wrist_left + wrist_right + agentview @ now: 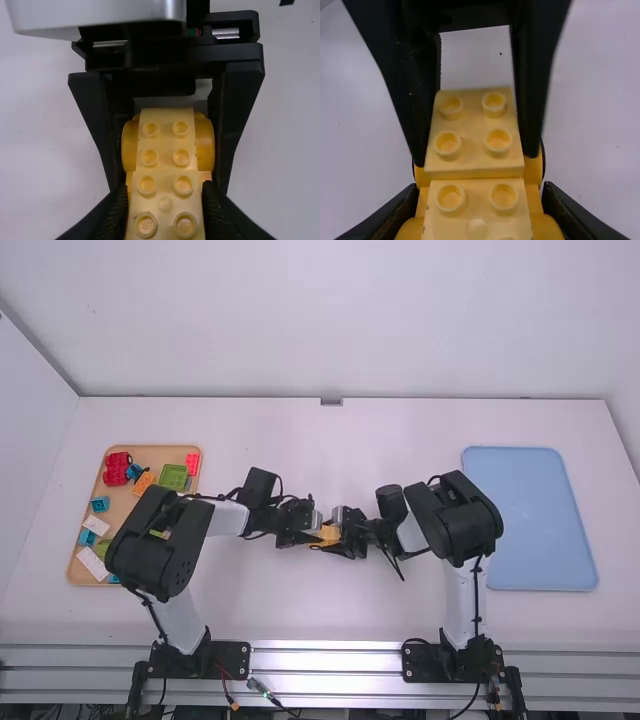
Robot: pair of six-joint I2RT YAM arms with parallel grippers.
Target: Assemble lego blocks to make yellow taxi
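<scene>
Yellow block assembly point(327, 535) mid-table, between both grippers — left gripper point(317, 535) pinching one end in its fingers, right gripper point(340, 537) pinching other end, studs showing between fingertips.

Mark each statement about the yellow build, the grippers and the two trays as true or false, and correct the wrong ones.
1. The left gripper and the right gripper both hold the yellow build. True.
2. The blue tray lies on the left arm's side of the table. False: it lies on the right arm's side.
3. Red blocks sit in the tan tray. True.
4. The top of the yellow build is smooth. False: it carries round studs.
5. The tan tray holds only red blocks. False: green and blue ones are there too.
</scene>
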